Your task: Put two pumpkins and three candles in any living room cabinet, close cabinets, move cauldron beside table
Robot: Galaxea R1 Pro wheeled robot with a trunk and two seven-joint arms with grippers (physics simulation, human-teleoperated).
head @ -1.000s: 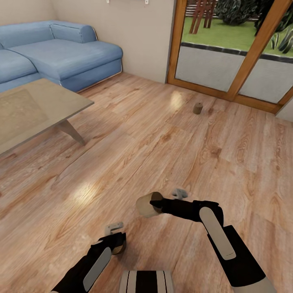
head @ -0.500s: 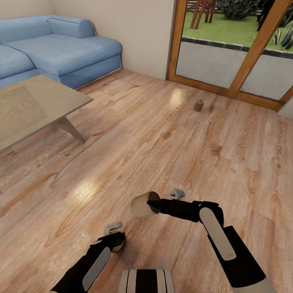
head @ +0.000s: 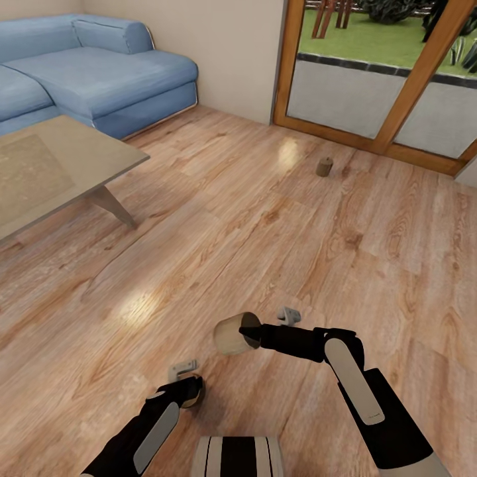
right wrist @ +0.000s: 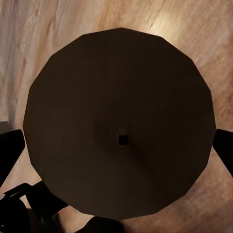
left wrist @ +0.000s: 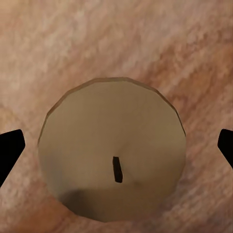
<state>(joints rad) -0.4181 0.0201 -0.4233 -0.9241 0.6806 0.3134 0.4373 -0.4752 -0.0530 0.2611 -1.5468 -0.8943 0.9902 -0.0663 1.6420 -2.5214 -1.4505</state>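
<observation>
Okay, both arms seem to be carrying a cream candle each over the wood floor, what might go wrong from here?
1. The stubby cream candle in the right gripper lies tilted on its side, pinched at one end; it may slip and roll across the wooden floor.
2. The third small candle stands by the wood-framed glass door and, with both grippers full, could get left behind.
3. The left gripper holds its candle low over the floor; a scrape may dislodge it.

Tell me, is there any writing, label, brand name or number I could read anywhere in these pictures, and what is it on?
None: no words, numbers or signs can be read anywhere.
The candle in the right gripper is plain.
The candle at the left gripper shows a wick, no label.
The far candle, table, sofa and floor bear no markings.
</observation>
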